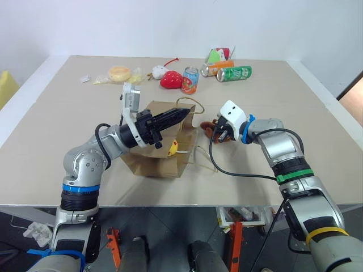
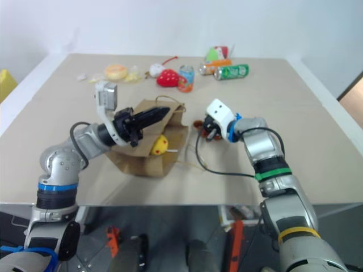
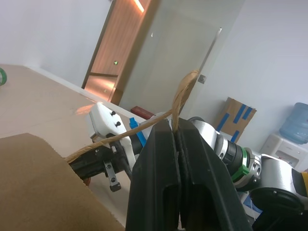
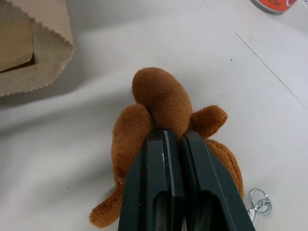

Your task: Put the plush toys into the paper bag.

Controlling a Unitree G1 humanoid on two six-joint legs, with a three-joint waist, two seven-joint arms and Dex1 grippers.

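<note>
Beige tabletop (image 1: 68,119) against white wall (image 1: 113,22); orange door (image 3: 115,48) beyond

One paper bag (image 1: 161,158) lies on the surface (image 1: 68,107), with one red-spotted yellow toy (image 1: 172,148) and one brown monkey (image 4: 161,108). Farther back are three drink cans (image 1: 233,73), one red strawberry plush (image 1: 171,80) and one small white toy (image 1: 158,72).

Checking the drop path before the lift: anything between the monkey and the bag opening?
Nothing visible. The right tool is shut on the brown monkey, which lies on bare table beside the paper bag. The left tool is shut on a cord handle, holding the bag's mouth up.
</note>
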